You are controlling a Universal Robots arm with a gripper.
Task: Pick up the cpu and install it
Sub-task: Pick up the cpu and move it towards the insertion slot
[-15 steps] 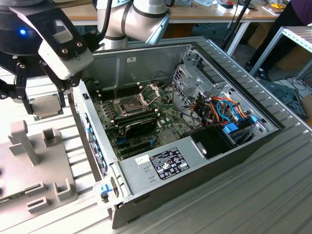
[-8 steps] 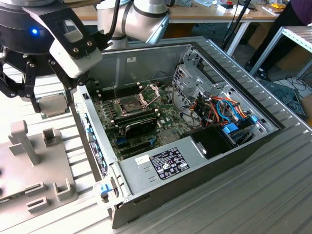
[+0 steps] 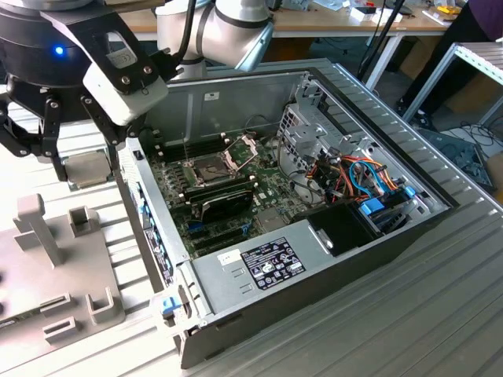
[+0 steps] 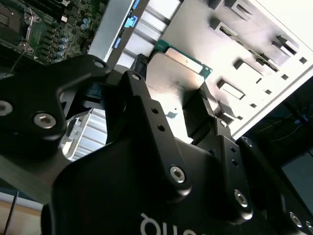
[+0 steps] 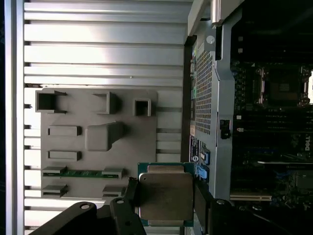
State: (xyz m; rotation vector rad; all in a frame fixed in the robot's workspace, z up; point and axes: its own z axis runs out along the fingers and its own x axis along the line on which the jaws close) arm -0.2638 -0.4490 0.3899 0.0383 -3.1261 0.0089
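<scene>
Exterior view takes in the whole bench: an open computer case (image 3: 314, 259) lies on the ribbed metal worktop (image 3: 440, 314), with the green motherboard (image 3: 271, 188) and its dark square socket (image 3: 211, 167) inside. A grey fixture block (image 3: 47, 267) sits toward the worktop's edge on the exterior view's left. Behind stands a wooden-topped table (image 3: 314, 22), with cables on the floor.

The first wrist view gives what that one cannot: the cpu (image 5: 165, 193) seen flat on, silvery top up with a green rim, pinched on two opposite sides by the dark fingers (image 5: 203, 198). It hangs over the strip of worktop between the fixture block and the case's side wall. In the second wrist view the black gripper (image 4: 171, 105) body sits below the chip, most of whose top shows.

The arm (image 3: 236, 23) comes in from the far edge, and the gripper (image 3: 86, 155) points down just outside the case, closed onto the cpu (image 3: 88, 171).
</scene>
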